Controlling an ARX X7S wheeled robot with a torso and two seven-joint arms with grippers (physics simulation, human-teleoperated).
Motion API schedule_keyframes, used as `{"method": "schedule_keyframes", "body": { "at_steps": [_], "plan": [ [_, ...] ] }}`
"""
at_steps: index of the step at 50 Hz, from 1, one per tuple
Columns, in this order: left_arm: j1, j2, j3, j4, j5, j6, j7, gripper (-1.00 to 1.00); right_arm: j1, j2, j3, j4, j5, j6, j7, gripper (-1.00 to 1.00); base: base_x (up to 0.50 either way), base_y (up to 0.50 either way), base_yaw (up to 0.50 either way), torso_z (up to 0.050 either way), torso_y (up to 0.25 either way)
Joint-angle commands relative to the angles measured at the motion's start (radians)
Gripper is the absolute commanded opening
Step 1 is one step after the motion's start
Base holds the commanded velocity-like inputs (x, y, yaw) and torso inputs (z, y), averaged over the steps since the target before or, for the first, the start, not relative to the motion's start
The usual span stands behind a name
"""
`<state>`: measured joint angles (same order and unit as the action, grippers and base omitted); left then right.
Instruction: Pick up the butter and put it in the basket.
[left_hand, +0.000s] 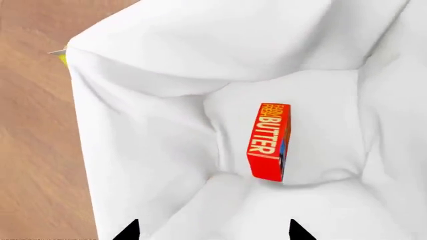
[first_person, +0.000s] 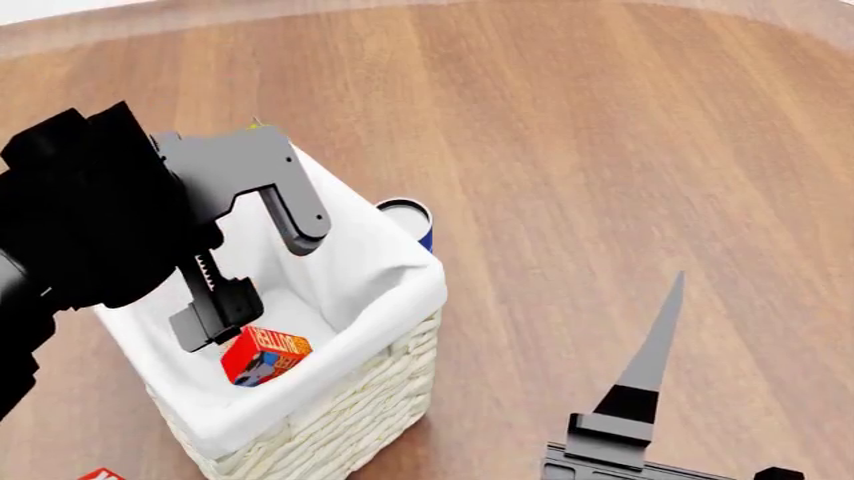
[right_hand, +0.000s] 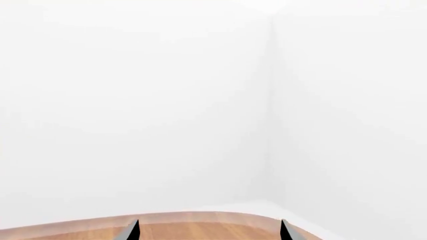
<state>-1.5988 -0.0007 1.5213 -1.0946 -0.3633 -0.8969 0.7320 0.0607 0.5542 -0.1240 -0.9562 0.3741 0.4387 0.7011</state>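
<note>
The butter (left_hand: 269, 142), a small red and orange box with "Butter" lettering, lies on the white liner at the bottom of the basket (left_hand: 147, 150). In the head view the butter (first_person: 264, 355) shows inside the cream wicker basket (first_person: 350, 420), free of any gripper. My left gripper (left_hand: 213, 232) hangs open above the basket's opening, nothing between its fingers; in the head view this left gripper (first_person: 254, 265) sits over the liner's rim. My right gripper (first_person: 650, 370) is off to the right over the wood, open and empty, and the right gripper (right_hand: 209, 231) faces a white wall.
A blue-and-white can (first_person: 407, 215) stands just behind the basket's far corner. A yellow object (first_person: 256, 127) peeks out behind the basket's back edge. A red item (first_person: 96, 474) shows at the bottom left edge. The wooden surface (first_person: 601, 150) extends to the right.
</note>
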Motion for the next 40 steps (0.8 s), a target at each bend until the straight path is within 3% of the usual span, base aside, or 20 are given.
{"method": "schedule_keyframes", "body": {
  "at_steps": [1,9,14,18,20,26,33,34,40],
  "plan": [
    [-0.014,0.000,-0.001,-0.005,0.010,0.003,-0.001,1.00,-0.001,0.004,0.001,-0.004,0.005,-0.002,0.004,1.00,0.00,0.00,0.00,0.000,0.000],
    [-0.036,-0.009,-0.024,0.005,0.004,0.010,-0.042,1.00,0.002,0.005,-0.003,-0.007,0.008,-0.001,0.007,1.00,0.00,0.00,0.00,0.000,0.000],
    [-0.053,-0.147,-0.098,0.329,-0.053,-0.125,-0.147,1.00,0.008,0.001,-0.019,-0.002,0.001,-0.002,0.006,1.00,0.00,0.00,0.00,0.000,0.000],
    [-0.039,-0.259,-0.256,0.583,-0.127,-0.221,-0.306,1.00,0.021,-0.007,-0.047,0.002,-0.009,0.003,0.005,1.00,0.00,0.00,0.00,0.000,0.000],
    [-0.017,-0.278,-0.348,0.621,-0.155,-0.246,-0.389,1.00,0.025,-0.009,-0.058,0.004,-0.012,0.005,0.004,1.00,0.00,0.00,0.00,0.000,0.000],
    [0.145,-0.415,-0.620,1.006,-0.250,-0.334,-0.691,1.00,0.036,-0.022,-0.092,0.020,-0.020,0.000,-0.003,1.00,0.00,0.00,0.00,0.000,0.000],
    [0.331,-0.485,-0.850,1.334,-0.355,-0.404,-0.909,1.00,0.049,-0.028,-0.118,0.026,-0.028,0.010,-0.002,1.00,0.00,0.00,0.00,0.000,0.000],
    [0.382,-0.478,-0.944,1.404,-0.380,-0.408,-0.985,1.00,0.050,-0.029,-0.122,0.036,-0.034,0.003,-0.006,1.00,0.00,0.00,0.00,0.000,0.000],
    [0.541,-0.505,-1.046,1.591,-0.404,-0.331,-1.076,1.00,0.059,-0.025,-0.123,0.010,-0.025,0.031,0.006,1.00,0.00,0.00,0.00,0.000,0.000]
  ]
}}
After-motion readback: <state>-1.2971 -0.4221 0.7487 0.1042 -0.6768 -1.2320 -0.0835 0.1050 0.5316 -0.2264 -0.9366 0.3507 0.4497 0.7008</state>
